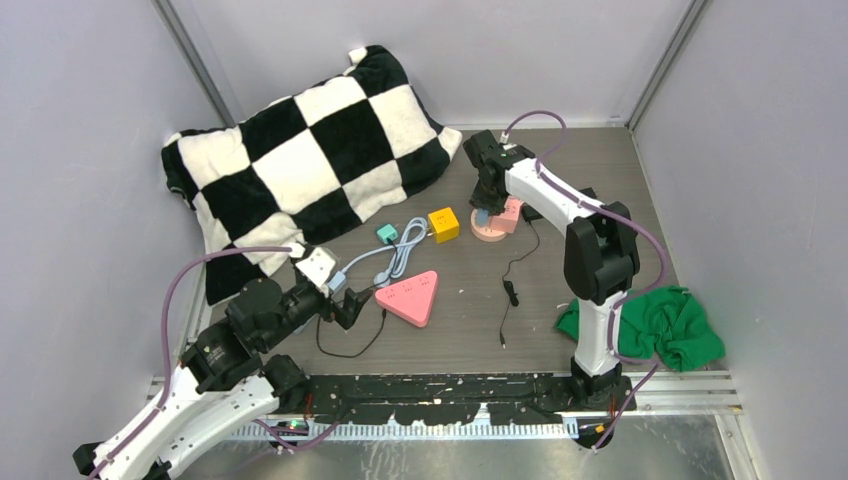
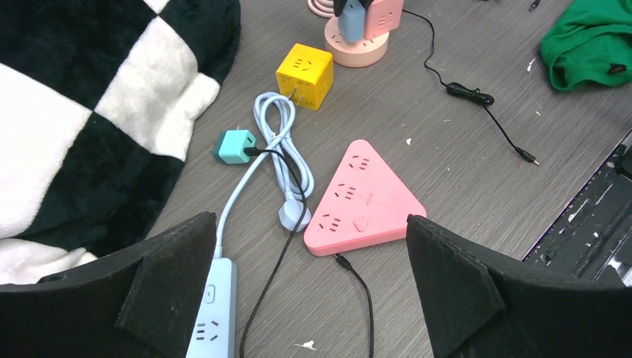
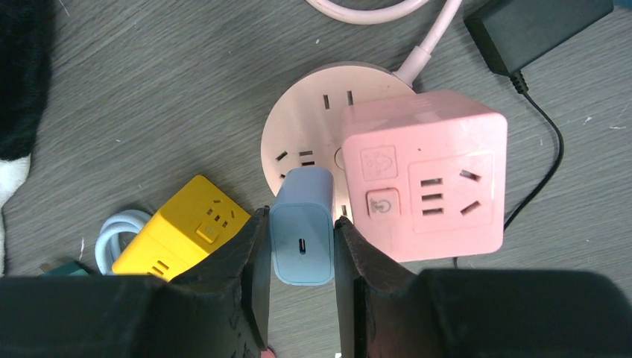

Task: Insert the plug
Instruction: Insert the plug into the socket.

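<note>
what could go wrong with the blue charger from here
1. The blue charger held in the right gripper is close beside the pink cube adapter. Going down, it might catch that cube's edge.
2. Its prongs are hidden, so their alignment with the slots of the round pink socket base can't be checked. A misaligned push could tilt the charger in the grip or shove the base.

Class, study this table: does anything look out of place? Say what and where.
A checkered pillow fills the back left corner, and a crumpled green cloth lies at the near right edge. Both are soft items, odd among the electrical gear.
</note>
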`<action>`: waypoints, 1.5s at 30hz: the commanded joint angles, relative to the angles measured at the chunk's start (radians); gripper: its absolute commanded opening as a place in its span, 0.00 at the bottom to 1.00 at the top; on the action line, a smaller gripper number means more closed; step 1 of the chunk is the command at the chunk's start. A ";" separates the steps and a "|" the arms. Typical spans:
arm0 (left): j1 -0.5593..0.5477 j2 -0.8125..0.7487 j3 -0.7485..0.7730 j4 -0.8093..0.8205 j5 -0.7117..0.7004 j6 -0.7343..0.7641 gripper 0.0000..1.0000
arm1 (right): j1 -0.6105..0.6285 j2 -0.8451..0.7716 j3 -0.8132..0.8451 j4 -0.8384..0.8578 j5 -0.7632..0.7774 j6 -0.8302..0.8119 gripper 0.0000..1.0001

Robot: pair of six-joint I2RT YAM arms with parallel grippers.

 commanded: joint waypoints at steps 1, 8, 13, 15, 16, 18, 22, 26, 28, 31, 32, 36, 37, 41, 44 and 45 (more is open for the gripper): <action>0.002 -0.010 -0.002 0.032 -0.003 -0.004 1.00 | -0.011 0.009 0.054 0.014 -0.008 -0.010 0.01; 0.002 -0.018 -0.004 0.032 -0.005 -0.004 1.00 | -0.012 0.024 0.064 0.019 0.024 -0.033 0.01; 0.002 -0.025 -0.008 0.038 -0.007 -0.004 1.00 | -0.012 0.031 0.077 0.012 0.043 -0.048 0.00; 0.002 -0.025 -0.008 0.038 -0.007 -0.004 1.00 | -0.011 0.037 0.077 0.017 0.041 -0.056 0.01; 0.002 -0.025 -0.008 0.038 -0.009 -0.004 1.00 | -0.011 0.038 0.077 0.020 0.041 -0.062 0.01; 0.002 -0.029 -0.009 0.037 -0.010 -0.004 1.00 | -0.012 0.041 0.074 0.032 0.037 -0.077 0.01; 0.002 -0.032 -0.011 0.038 -0.009 -0.003 1.00 | -0.011 0.040 0.066 0.043 0.042 -0.087 0.00; 0.002 -0.032 -0.011 0.037 -0.010 -0.004 1.00 | -0.011 0.054 0.056 0.051 0.027 -0.093 0.01; 0.002 -0.037 -0.011 0.038 -0.010 -0.004 1.00 | -0.011 0.063 0.055 0.048 0.016 -0.093 0.00; 0.002 -0.039 -0.013 0.039 -0.010 -0.004 1.00 | -0.012 0.068 0.037 0.058 -0.013 -0.089 0.01; 0.002 -0.040 -0.013 0.040 -0.010 -0.004 1.00 | -0.011 0.068 0.032 0.062 -0.017 -0.087 0.01; 0.001 -0.041 -0.013 0.039 -0.010 -0.004 1.00 | -0.011 0.063 0.012 0.075 -0.026 -0.093 0.00; 0.002 -0.042 -0.013 0.039 -0.009 -0.004 1.00 | -0.012 0.062 0.007 0.078 -0.027 -0.097 0.01; 0.002 -0.043 -0.013 0.039 -0.010 -0.004 1.00 | -0.011 0.067 -0.024 0.083 -0.044 -0.110 0.00; 0.002 -0.043 -0.013 0.039 -0.012 -0.004 1.00 | -0.012 0.074 -0.059 0.094 -0.048 -0.099 0.01; 0.002 -0.043 -0.013 0.040 -0.012 -0.004 1.00 | -0.011 0.079 -0.067 0.096 -0.048 -0.096 0.00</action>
